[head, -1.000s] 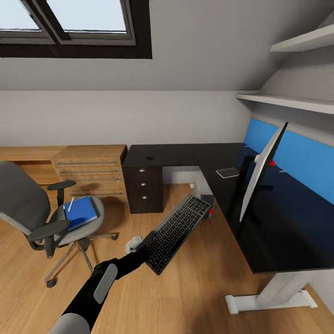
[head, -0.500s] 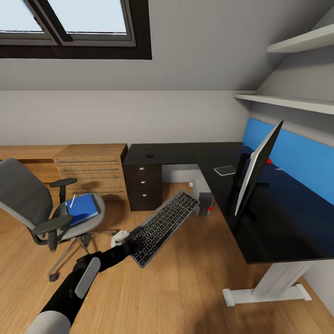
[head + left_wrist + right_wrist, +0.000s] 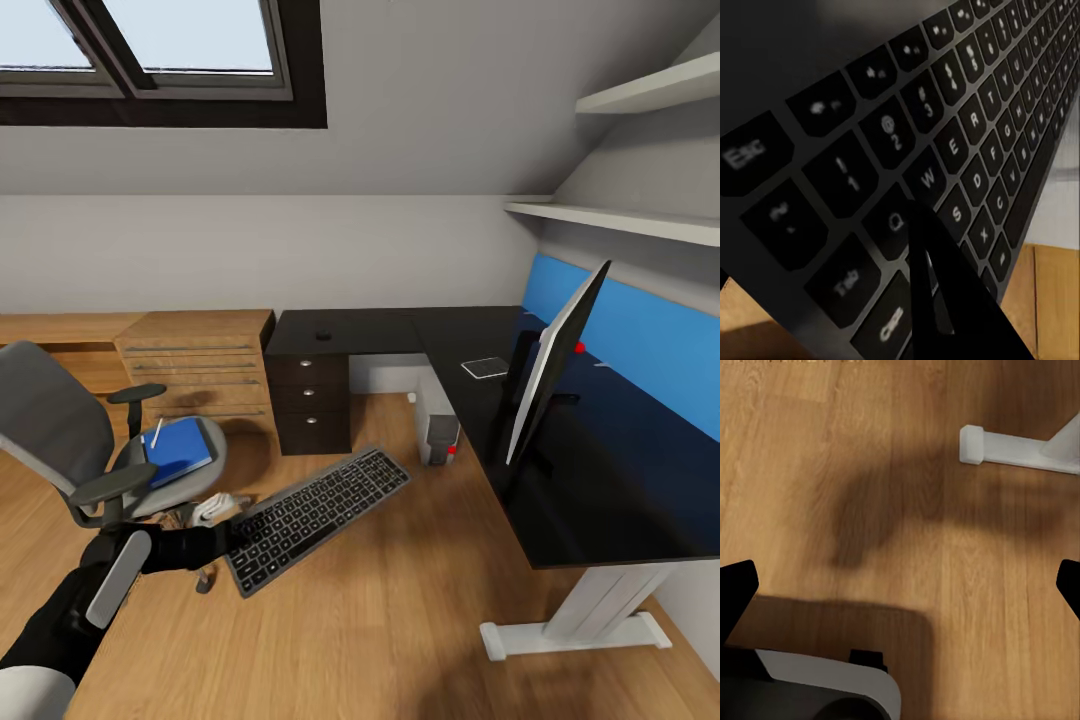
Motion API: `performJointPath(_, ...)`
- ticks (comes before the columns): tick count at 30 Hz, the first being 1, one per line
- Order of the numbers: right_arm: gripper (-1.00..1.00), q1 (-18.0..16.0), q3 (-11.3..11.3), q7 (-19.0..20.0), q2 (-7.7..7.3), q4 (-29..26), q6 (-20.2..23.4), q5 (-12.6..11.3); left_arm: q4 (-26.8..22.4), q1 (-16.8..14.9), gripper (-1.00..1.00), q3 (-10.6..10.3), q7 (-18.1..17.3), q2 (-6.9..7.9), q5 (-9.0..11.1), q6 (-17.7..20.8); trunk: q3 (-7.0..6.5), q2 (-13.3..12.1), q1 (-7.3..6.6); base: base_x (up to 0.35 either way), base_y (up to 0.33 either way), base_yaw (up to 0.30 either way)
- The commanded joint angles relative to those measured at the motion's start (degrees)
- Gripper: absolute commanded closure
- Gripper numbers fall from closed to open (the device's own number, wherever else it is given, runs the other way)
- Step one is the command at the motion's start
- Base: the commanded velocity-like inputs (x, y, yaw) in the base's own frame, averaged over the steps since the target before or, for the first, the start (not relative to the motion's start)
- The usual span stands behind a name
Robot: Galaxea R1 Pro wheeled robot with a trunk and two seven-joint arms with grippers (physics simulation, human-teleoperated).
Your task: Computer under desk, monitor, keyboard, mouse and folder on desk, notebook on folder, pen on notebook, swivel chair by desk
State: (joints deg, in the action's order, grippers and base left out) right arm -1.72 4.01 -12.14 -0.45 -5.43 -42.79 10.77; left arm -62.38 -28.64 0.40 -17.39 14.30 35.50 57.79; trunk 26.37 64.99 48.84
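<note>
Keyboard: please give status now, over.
Left gripper shut on dark grey keyboard, held above wooden floor. Right gripper open, empty. Black desk to the right, path open.

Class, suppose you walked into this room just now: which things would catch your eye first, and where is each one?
The keyboard stands out first, held in the air above the wooden floor at one end by the left gripper. Next comes the bright-blue folder lying on the seat of the swivel chair at left. The monitor stands on the glossy black desk at right.
</note>
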Motion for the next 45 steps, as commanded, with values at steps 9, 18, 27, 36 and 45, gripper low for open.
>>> performJointPath(9,-1.0,-0.03,0.48,-0.85,0.42,-5.99,0.47,0.24,0.15,-0.04,1.0,0.35,-3.63,6.03,0.15,0.61,0.06,0.04,0.0,0.0,0.0,0.0)
performJointPath(18,-1.0,-0.11,0.55,-0.34,4.01,-24.71,13.84,0.13,0.16,-0.05,1.0,0.09,-16.55,13.58,-0.11,0.66,0.06,0.04,0.0,0.0,0.0,0.0)
performJointPath(27,-1.0,-0.14,0.66,1.23,8.36,-58.27,39.38,-4.13,0.79,-0.02,1.0,-0.28,-25.64,23.01,-0.12,0.75,0.06,0.04,0.0,0.0,0.0,0.0)
performJointPath(36,-1.0,-0.52,0.68,3.23,8.3,-74.88,50.89,-15.78,5.51,-0.04,1.0,-12.18,-34.9,28.04,-1.4,0.41,0.06,0.04,0.0,0.0,0.0,0.0)
performJointPath(45,-1.0,-0.56,0.49,5.23,7.46,-78.24,51.79,-20.93,5.77,-0.01,1.0,-14.17,-37.15,28.95,-4.99,0.1,0.06,0.04,0.0,0.0,0.0,0.0)
